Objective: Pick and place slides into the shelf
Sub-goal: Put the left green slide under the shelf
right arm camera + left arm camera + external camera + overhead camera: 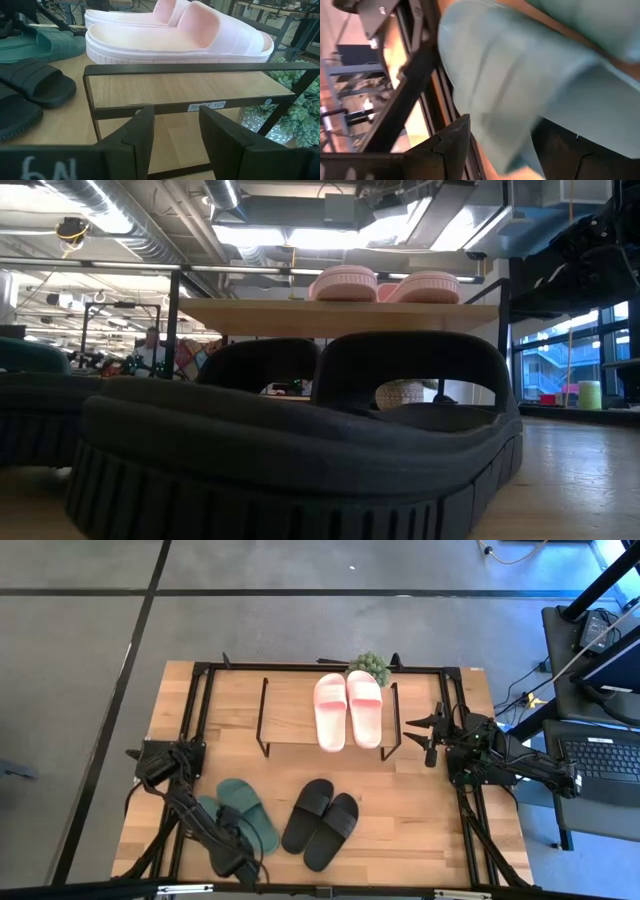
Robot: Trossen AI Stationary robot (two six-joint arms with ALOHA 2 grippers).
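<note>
1. Black rubber slide sandals point(320, 823), a pair with wide straps, lie side by side on the wooden surface point(420, 810) at its near edge, at the centre. No tool touches them; they are not yet shelved.

2. Dark green rubber slide sandals point(245, 820), also a pair, lie on the surface just left of the black pair. The left tool point(232, 858) is down at this pair. Its wrist view shows green rubber lying close between its two dark fingers point(452, 142), which stand apart. Whether they clamp the slide cannot be told; judged as approach or early grasp.

3. Low rack shelf point(290, 725), a light wooden top board on thin black wire legs, stands mid-surface beyond both pairs. The left part of its board is bare.

4. Pale pink rubber slide sandals point(348, 708) rest side by side on the right part of the shelf board. This pair is judged placed.

5. Right tool point(432, 738) waits just off the shelf's right end, fingers apart, holding nothing.

6. Small green potted plant point(370, 665) stands behind the shelf, close by the pink pair.

7. Progress, judged: one pair of three placed; green in hand next, black remaining.
</note>
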